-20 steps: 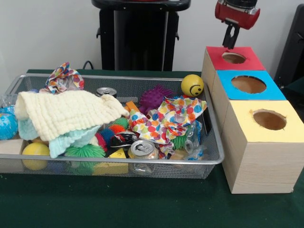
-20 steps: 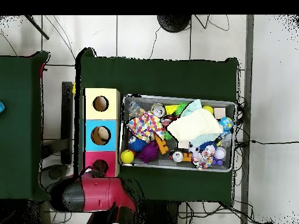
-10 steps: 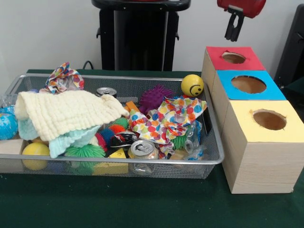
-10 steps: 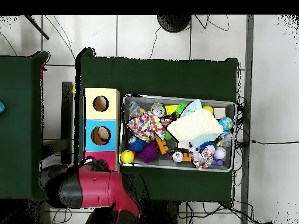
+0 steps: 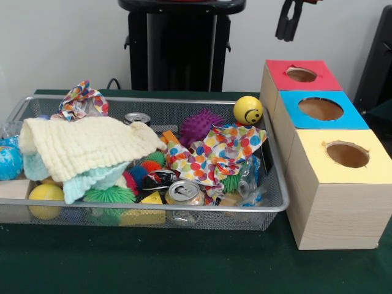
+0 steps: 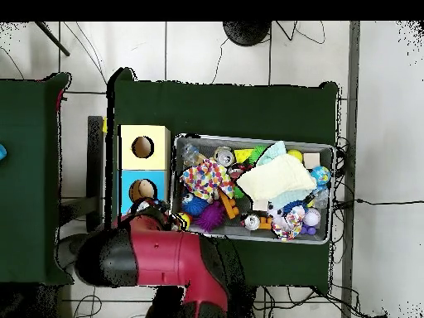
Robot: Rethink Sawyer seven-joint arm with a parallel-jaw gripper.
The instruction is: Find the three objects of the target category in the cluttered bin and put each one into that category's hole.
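The silver wire-mesh bin (image 5: 184,98) sits on the green table, full of mixed objects; it also shows in the overhead view (image 6: 248,138). Three wooden boxes with round holes stand beside it: red-topped (image 5: 326,79), blue-topped (image 5: 293,115) and yellow-topped (image 5: 315,160). My gripper (image 5: 288,27) hangs at the top edge, high above the boxes. It is closed and holds nothing. In the overhead view my red and black arm (image 6: 157,257) covers the red box and the gripper.
The bin holds a cream cloth (image 5: 86,144), a polka-dot cloth (image 5: 220,150), a yellow smiley ball (image 5: 248,109), a purple spiky ball (image 5: 199,125), a can (image 5: 184,192), a globe ball (image 5: 7,160) and a green spiky ball (image 5: 109,196). The black pedestal (image 5: 180,49) stands behind.
In the front view the gripper has risen from just above the red box's hole and moved left. In the overhead view the arm has swung towards the bin and now covers the red box.
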